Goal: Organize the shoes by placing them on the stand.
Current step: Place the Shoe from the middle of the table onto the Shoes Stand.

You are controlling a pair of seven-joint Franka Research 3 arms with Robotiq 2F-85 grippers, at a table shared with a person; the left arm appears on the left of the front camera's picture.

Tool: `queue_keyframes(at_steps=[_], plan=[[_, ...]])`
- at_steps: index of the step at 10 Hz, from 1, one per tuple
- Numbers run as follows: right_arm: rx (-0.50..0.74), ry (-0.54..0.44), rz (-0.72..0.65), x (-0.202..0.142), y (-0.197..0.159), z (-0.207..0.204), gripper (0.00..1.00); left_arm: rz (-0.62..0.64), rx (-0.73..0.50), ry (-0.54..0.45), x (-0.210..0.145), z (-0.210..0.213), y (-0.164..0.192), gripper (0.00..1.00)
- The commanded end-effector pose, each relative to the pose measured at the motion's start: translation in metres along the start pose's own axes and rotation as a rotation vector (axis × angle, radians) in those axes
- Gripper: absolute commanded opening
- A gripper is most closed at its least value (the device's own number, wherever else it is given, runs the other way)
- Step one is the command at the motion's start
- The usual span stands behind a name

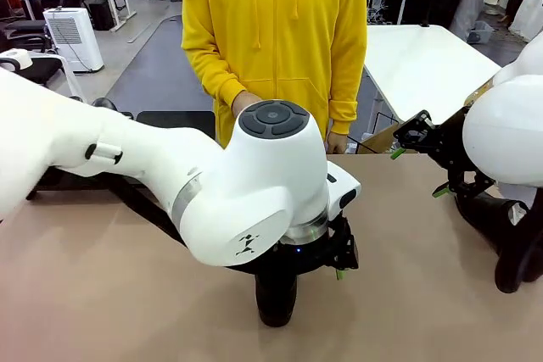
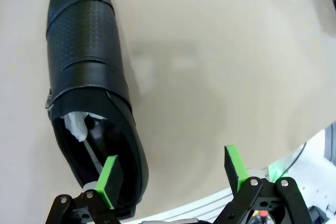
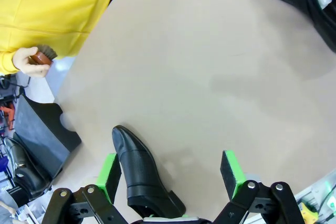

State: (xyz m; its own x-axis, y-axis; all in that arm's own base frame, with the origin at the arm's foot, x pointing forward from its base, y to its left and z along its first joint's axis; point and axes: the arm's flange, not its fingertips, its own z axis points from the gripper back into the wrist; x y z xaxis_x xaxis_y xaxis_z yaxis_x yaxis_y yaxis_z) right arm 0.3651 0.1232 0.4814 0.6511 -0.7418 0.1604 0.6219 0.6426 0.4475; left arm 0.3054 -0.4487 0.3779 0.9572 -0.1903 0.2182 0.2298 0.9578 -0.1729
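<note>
Shows the left gripper [image 2: 171,177] low over the tan table [image 2: 226,77], jaws spread wide and gripping nothing, one green pad [image 2: 108,179] overlapping the heel opening of a black perforated shoe [image 2: 86,77]; catches that shoe lying flat on the tabletop, toe pointing away from the wrist, white paper stuffing [image 2: 76,125] inside; finds the right gripper [image 3: 170,174] likewise wide and empty, a plain pointed-toe shoe [image 3: 139,174] resting on the table just inside one pad; places a person in a yellow hoodie [image 1: 271,31] at the far side, one hand [image 3: 23,59] closed on a brown shoe brush [image 3: 43,55]; picks out a dark flat panel [image 3: 37,129] at the table's edge near that person, with what looks like a further shoe [image 3: 21,174] beside it.
</note>
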Motion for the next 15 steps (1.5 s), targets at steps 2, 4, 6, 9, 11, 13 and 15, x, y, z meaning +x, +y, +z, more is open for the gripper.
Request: queue_keyframes(at_steps=[2, 4, 6, 9, 11, 13, 15], plan=[[0.010, -0.003, 0.021, 0.002, 0.000, 0.000, 1.00, 0.043, 0.086, -0.001, 0.008, -0.022, -0.015, 1.00], [0.010, -0.003, 0.021, 0.002, 0.000, 0.000, 1.00, 0.047, 0.117, 0.004, 0.010, -0.037, -0.011, 1.00], [0.010, -0.003, 0.021, 0.002, 0.000, 0.000, 1.00, 0.052, 0.106, 0.031, 0.010, -0.042, -0.008, 0.84], [0.010, -0.003, 0.021, 0.002, 0.000, 0.000, 1.00, 0.057, 0.103, 0.036, 0.013, -0.039, -0.007, 0.28], [0.010, -0.003, 0.021, 0.002, 0.000, 0.000, 1.00, 0.054, 0.106, 0.051, 0.014, -0.039, -0.006, 0.00], [0.010, -0.003, 0.021, 0.002, 0.000, 0.000, 1.00, 0.048, 0.122, 0.057, 0.016, -0.041, -0.002, 0.00], [0.010, -0.003, 0.021, 0.002, 0.000, 0.000, 1.00, 0.056, 0.134, 0.059, 0.018, -0.039, 0.002, 0.00]])
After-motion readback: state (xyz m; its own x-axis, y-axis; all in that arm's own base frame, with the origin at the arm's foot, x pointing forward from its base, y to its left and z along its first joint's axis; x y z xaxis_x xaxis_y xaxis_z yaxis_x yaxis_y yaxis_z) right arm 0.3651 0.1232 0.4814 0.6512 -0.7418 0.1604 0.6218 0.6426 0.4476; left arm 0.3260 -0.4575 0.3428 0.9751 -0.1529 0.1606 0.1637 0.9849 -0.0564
